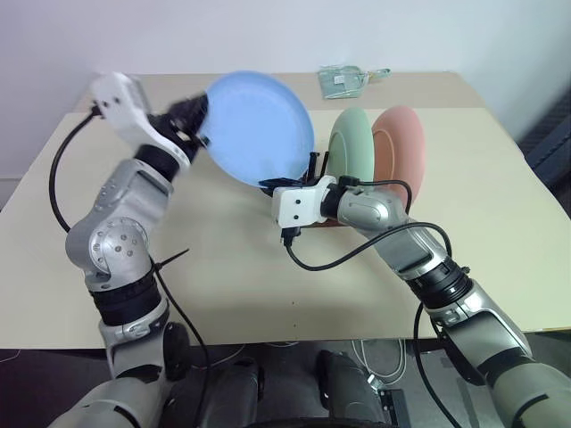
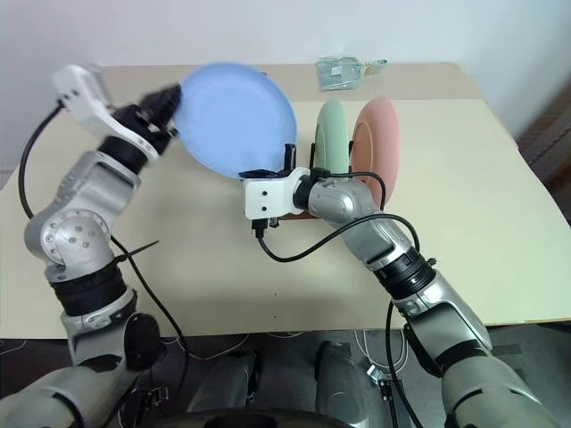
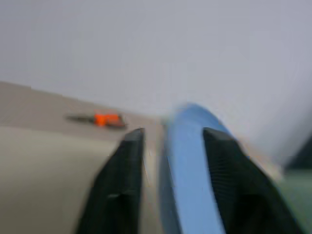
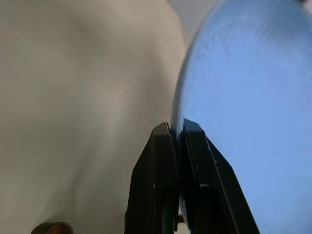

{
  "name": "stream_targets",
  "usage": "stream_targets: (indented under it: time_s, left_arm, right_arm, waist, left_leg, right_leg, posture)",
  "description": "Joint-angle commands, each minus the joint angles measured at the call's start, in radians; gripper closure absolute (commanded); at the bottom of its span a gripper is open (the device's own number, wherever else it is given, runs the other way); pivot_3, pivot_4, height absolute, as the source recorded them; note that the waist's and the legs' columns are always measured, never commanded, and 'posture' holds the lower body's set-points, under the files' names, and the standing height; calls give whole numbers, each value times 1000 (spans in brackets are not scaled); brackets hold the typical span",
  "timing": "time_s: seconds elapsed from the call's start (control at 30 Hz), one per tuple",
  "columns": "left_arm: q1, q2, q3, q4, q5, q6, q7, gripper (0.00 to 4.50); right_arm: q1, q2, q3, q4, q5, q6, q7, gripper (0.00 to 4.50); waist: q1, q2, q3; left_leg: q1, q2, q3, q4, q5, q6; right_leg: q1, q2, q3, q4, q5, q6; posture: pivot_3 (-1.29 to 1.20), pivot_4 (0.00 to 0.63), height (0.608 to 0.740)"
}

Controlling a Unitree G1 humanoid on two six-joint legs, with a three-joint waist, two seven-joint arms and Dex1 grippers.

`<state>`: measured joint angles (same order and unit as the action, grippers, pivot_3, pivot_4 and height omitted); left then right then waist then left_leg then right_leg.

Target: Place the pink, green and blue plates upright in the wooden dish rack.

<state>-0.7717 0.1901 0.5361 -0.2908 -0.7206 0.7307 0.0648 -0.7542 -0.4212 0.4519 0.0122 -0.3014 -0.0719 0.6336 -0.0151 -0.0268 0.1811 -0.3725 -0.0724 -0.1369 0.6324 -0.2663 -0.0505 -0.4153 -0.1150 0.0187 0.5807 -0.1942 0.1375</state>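
The blue plate is in the air above the table, tilted nearly on edge, just to the left of the wooden dish rack, of which little more than a few dark pegs and a strip of base can be made out behind the arms. The green plate and the pink plate already stand upright in that rack, side by side, the green one nearer the blue plate and the pink one on the far right. So two of the three plates look done, and the blue one is what remains. The right gripper is pinched shut on the blue plate's lower rim, its two black fingers pressed together over the edge. The left gripper sits at the plate's upper left rim with its fingers spread apart on either side of the rim, a gap showing between the fingers and the plate, so it appears to have let go rather than to be gripping. By this reading the plate is being passed to the right arm, which is closer to the rack. What is left is to carry the blue plate over and stand it between pegs beside the green plate. Toward the table's far edge lies a small clear packet, well apart from the work.
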Motion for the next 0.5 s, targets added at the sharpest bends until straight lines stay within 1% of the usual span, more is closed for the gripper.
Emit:
stream_targets:
  time_s: [0.03,0.13,0.2,0.23,0.27,0.33,0.37,0.43,0.5]
  left_arm:
    - [-14,58,92,29,7,-135,14,1504]
    - [85,154,39,68,104,-200,-72,1504]
    - [233,212,-44,93,186,-248,-186,1504]
    - [278,228,-74,99,209,-265,-221,1504]
    - [340,250,-133,104,256,-293,-262,1504]
    - [452,259,-246,88,298,-322,-347,1504]
    - [499,258,-301,75,318,-341,-389,1504]
    - [563,258,-393,58,363,-384,-450,1504]
    - [609,261,-468,51,404,-422,-499,1504]
  right_arm:
    - [-16,20,-68,-56,51,-36,-8,4500]
    - [-10,58,-138,-116,177,0,12,4500]
    - [-1,122,-249,-222,420,176,27,4500]
    - [3,142,-284,-259,499,245,29,4500]
    - [12,167,-333,-305,615,349,14,4500]
    - [34,212,-439,-389,854,541,-60,4500]
    - [44,237,-491,-419,969,625,-122,4500]
    - [63,269,-561,-454,1109,743,-244,4500]
    - [88,282,-597,-480,1190,825,-347,4500]
  waist:
    - [-6,1,0]
    - [-3,1,0]
    - [-2,0,-1]
    - [-2,1,-1]
    - [1,1,-1]
    - [8,-1,-2]
    - [10,-1,-2]
    - [12,-1,-2]
    - [9,0,-1]
  left_leg:
    - [1,0,1,-1,1,-1]
    - [2,0,1,-2,1,-2]
    - [1,0,1,-2,1,-1]
    - [1,0,1,-2,1,-1]
    - [1,0,1,-2,0,0]
    - [0,0,-1,-1,-2,3]
    - [0,0,-2,-1,-2,3]
    - [0,0,-3,-1,-2,3]
    - [0,0,-3,-2,-2,3]
  right_leg:
    - [0,0,0,0,0,0]
    - [0,0,1,0,0,0]
    - [0,0,1,0,0,0]
    - [0,0,1,0,0,0]
    - [0,0,2,0,0,-1]
    - [0,0,0,0,1,-1]
    - [1,0,0,0,1,-2]
    - [1,0,0,0,0,-4]
    - [-1,1,0,0,-1,-7]
  posture:
    - [0,150,740]
    - [0,150,740]
    - [0,150,740]
    - [0,150,740]
    - [0,150,740]
    - [0,150,740]
    - [0,150,740]
    - [0,150,740]
    - [0,150,740]
